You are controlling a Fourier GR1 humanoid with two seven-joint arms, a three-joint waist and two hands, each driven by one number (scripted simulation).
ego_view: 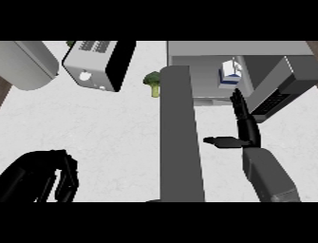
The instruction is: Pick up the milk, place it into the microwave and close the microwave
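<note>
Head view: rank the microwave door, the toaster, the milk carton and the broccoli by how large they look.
1. Microwave door, largest, though it is open toward the camera, which may inflate it.
2. Toaster
3. and 4. Milk carton and broccoli: too alike to rank.

microwave (pixel 189 59) top cropped; broccoli partly hidden
</note>
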